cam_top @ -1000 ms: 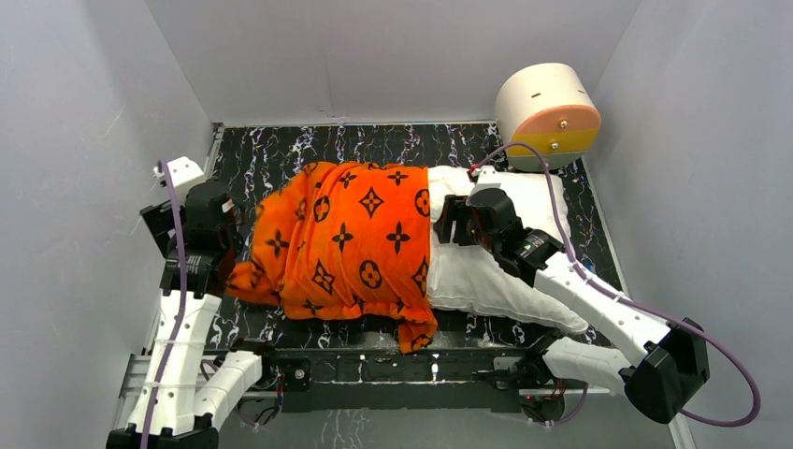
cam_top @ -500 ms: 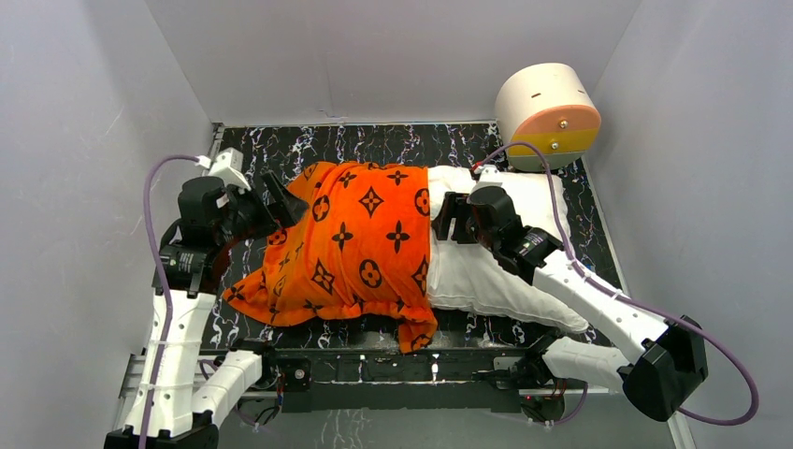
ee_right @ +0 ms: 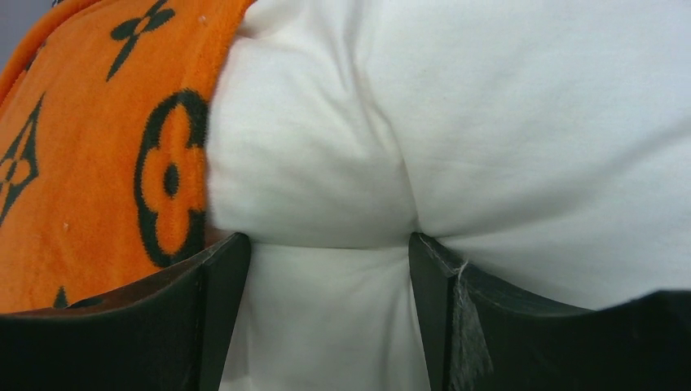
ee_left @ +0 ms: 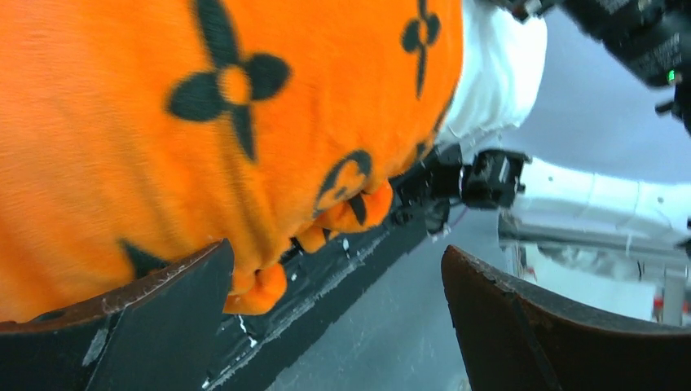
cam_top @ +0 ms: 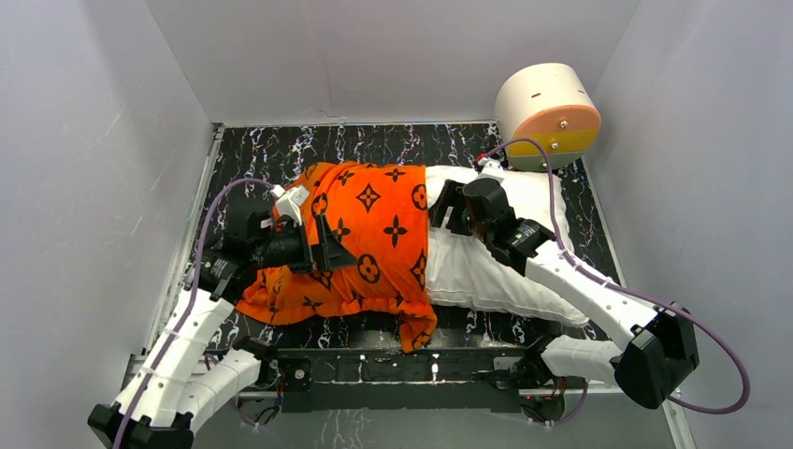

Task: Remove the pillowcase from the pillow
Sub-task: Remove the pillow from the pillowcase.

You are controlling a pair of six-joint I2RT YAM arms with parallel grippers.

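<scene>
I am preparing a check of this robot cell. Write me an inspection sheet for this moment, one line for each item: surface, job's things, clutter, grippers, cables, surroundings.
Surface: black table with white marbling.
Job's things: orange pillowcase covers the left part of the white pillow; the right part is bare.
Clutter: round drawer box at the far right corner.
Grippers: left gripper open over the pillowcase, nothing between its fingers; right gripper open, fingers pressed into the bare pillow.
Cables: left purple cable arcs above its arm; right purple cable loops wide, passing near the drawer box.
Surroundings: plain white walls on three sides.
</scene>
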